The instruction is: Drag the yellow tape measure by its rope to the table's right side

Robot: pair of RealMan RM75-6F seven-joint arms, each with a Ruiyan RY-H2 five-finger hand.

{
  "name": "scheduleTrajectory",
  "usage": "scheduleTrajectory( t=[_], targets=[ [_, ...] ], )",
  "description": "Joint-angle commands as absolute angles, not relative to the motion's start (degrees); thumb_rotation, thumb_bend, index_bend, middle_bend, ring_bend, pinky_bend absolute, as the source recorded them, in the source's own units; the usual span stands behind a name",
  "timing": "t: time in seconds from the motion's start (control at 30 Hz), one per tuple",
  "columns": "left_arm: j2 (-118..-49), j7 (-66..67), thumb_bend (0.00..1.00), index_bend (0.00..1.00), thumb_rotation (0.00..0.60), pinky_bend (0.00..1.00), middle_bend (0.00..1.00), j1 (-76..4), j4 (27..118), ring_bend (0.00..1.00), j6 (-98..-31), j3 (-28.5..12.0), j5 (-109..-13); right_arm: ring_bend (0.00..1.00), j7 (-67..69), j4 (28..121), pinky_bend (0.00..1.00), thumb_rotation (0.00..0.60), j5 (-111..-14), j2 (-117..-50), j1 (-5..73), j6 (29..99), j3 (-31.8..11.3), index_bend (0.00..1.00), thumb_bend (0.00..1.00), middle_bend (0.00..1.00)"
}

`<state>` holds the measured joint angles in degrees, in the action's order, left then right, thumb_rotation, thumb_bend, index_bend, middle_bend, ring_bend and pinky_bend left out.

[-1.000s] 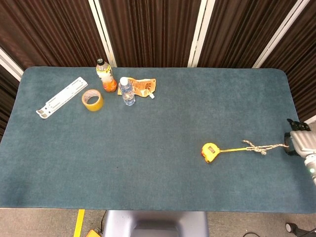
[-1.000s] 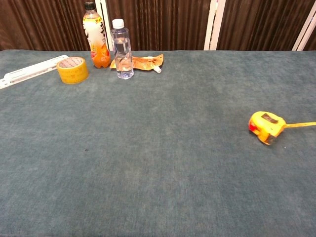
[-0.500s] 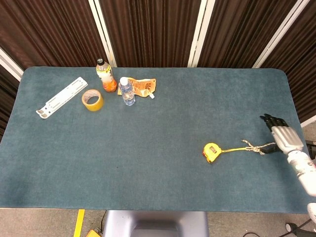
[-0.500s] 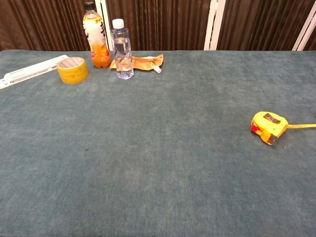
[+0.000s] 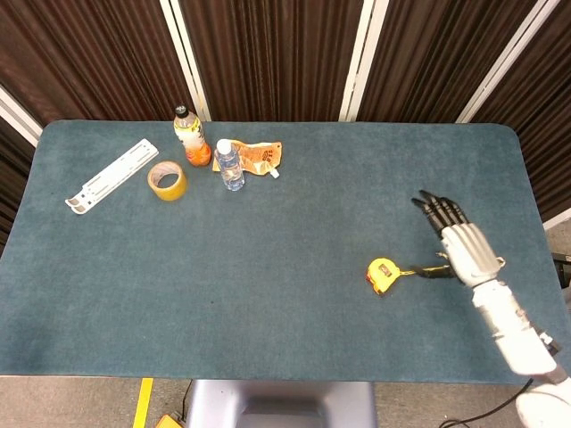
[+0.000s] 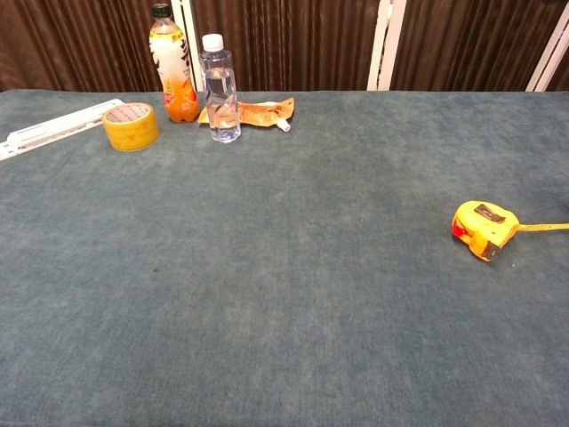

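Observation:
The yellow tape measure (image 5: 382,275) lies on the blue-green table (image 5: 285,294), right of the middle, with a short strip of yellow tape (image 5: 412,270) pulled out toward the right. My right hand (image 5: 462,245) hovers just right of it, fingers stretched straight and pointing to the far left, covering the place where the rope lay. The rope itself is hidden under the hand. In the chest view the tape measure (image 6: 482,229) sits at the right edge with its strip (image 6: 542,226) running out of frame; no hand shows there. My left hand is out of sight.
At the far left stand an orange drink bottle (image 5: 191,138), a water bottle (image 5: 229,166) and an orange packet (image 5: 257,156). A roll of yellow tape (image 5: 167,180) and a white flat bar (image 5: 112,176) lie beside them.
My right hand has moved from the table's right edge leftward over the rope, ending close to the tape measure. The tape measure slid slightly right a second ago and now rests still.

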<state>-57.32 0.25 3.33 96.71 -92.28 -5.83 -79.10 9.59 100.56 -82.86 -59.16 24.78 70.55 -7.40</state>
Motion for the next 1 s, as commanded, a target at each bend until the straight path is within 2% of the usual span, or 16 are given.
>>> scheduleTrajectory(
  t=[0.03,0.17,0.33,0.43,0.6,1.0],
  targets=[
    [-57.20,-0.22,0.54,0.06,0.600,0.06,0.00,3.18,96.57,0.00,-91.89,-5.66,-79.39,0.00,-0.74,111.78,0.00,0.600,-87.51,-54.89,19.56,76.20,-4.01,0.13,0.14,0.00],
    [-56.59,-2.72,0.55,0.08,0.600,0.06,0.00,2.99,96.25,0.00,-91.11,-5.13,-80.53,0.00,-5.43,113.14,0.00,0.600,-92.83,-54.29,11.80,84.20,1.44,0.11,0.14,0.00],
    [-56.22,-4.71,0.54,0.08,0.600,0.06,0.00,2.10,95.77,0.00,-89.53,-4.41,-82.29,0.00,-2.13,103.08,0.00,0.600,-94.78,-57.11,3.71,95.02,3.47,0.12,0.14,0.00],
    [-56.39,-4.83,0.54,0.08,0.600,0.06,0.00,1.73,95.63,0.00,-89.23,-3.77,-83.87,0.00,1.20,97.95,0.00,0.600,-92.60,-58.68,2.27,95.88,2.96,0.11,0.14,0.00],
    [-56.16,-5.42,0.55,0.08,0.600,0.06,0.00,1.00,95.99,0.00,-88.45,-2.24,-87.28,0.00,4.72,91.98,0.00,0.600,-90.48,-60.90,2.52,93.22,2.05,0.12,0.14,0.00],
    [-56.63,-4.48,0.55,0.08,0.600,0.06,0.00,0.80,95.84,0.00,-89.22,-2.20,-87.33,0.00,5.20,91.54,0.00,0.600,-93.79,-61.14,1.53,95.44,1.25,0.12,0.14,0.00]
  ],
)
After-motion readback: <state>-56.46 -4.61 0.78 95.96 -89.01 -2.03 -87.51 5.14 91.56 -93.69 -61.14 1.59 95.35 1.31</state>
